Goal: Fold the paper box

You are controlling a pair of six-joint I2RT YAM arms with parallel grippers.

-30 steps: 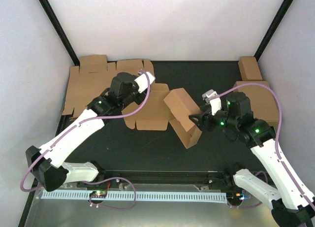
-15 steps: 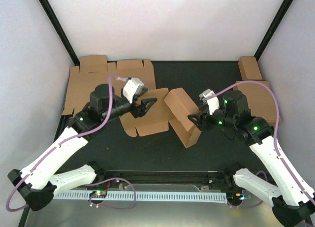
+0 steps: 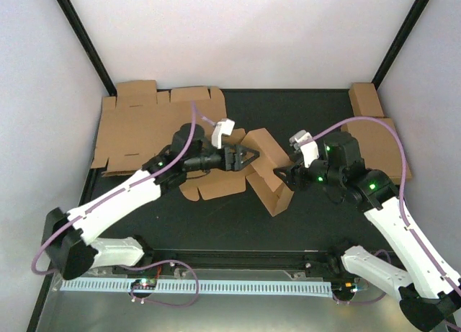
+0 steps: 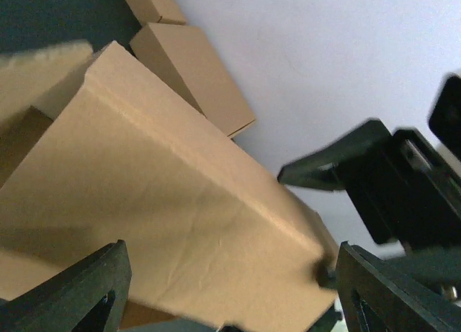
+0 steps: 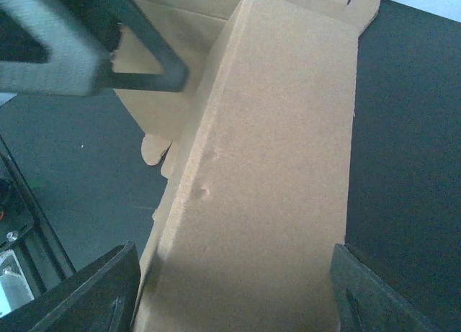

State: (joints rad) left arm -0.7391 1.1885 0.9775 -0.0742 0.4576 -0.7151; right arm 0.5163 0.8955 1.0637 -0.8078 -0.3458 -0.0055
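- The paper box [image 3: 268,170] sits in the middle of the black table [image 3: 302,116]. It is half made. One long side stands up and leans, and the flat part with round tabs lies to its left.
- The long side runs from far left to near right. It lies between the two grippers.
- The left gripper [image 3: 250,157] is just left of that side, by its far end, and points right. Its fingers are spread wide with nothing held in them.
- The right gripper [image 3: 282,175] is at the other face of the side, near its middle, and points left. Its fingers are wide apart too, and the brown side fills the gap between them. I cannot tell if they squeeze it or just sit around it.
- Both grippers are close to the box, so I think either one could push the side next.
- The left arm hides some of the flat part.
- In both wrist views only the finger tips show, at the bottom corners.
- The left wrist view is blurry, so I cannot tell if the left fingers touch the box.
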